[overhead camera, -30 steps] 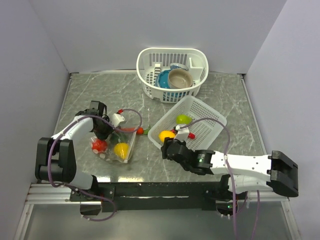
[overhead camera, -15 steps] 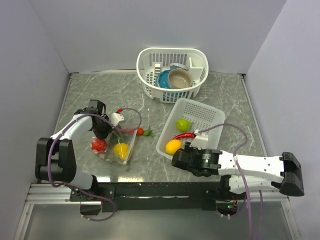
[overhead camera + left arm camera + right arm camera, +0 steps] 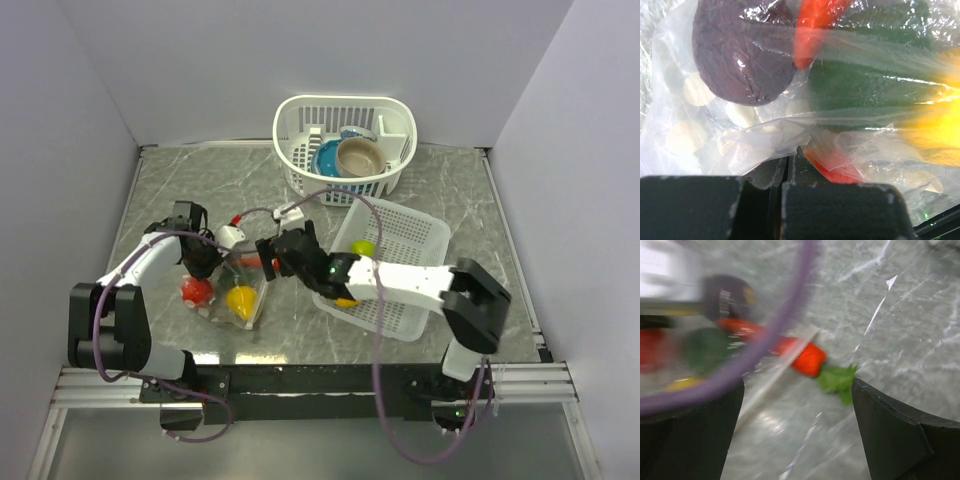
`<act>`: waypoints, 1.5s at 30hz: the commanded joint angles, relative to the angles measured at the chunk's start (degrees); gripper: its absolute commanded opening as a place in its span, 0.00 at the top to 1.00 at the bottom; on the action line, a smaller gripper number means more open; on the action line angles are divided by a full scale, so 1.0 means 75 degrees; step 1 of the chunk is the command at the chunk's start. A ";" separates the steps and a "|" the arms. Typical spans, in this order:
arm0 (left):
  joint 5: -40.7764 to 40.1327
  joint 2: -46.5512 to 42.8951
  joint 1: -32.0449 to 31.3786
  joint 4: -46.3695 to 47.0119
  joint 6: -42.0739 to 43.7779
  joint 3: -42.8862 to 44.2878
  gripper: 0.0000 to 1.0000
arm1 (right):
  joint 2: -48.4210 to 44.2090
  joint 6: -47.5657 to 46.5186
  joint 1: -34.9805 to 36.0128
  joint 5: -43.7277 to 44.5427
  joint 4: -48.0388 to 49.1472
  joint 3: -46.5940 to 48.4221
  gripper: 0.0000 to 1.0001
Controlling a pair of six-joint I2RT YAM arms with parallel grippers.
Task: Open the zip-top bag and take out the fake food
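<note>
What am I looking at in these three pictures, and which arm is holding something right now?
Two robot arms are bolted at the near edge of the table. One picture looks down from above and behind them; the other two come from a camera on each wrist. The left gripper is shut on an edge of the zip-top bag, which holds fake food. The right gripper is open and empty, aimed at an orange-red piece with green leaves at the bag's mouth. To the right lies a flat white basket with a lime-green fruit, and at the back a round basket holding bowls.
</note>
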 commanded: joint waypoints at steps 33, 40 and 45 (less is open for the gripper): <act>0.0169 0.0285 0.0148 0.0347 0.0299 -0.0156 0.99 | 0.2021 -0.3418 -0.1094 -0.3948 0.3426 -0.0774 0.53; 0.0297 0.0156 0.0136 0.0149 0.0217 -0.0016 0.99 | 0.2303 -0.3113 -0.1083 -0.4265 0.2805 -0.0423 0.73; 0.0251 -0.0196 0.0148 0.0113 0.0135 0.0031 0.99 | 0.1508 -0.2750 -0.1094 -0.4171 0.1575 -0.0422 0.89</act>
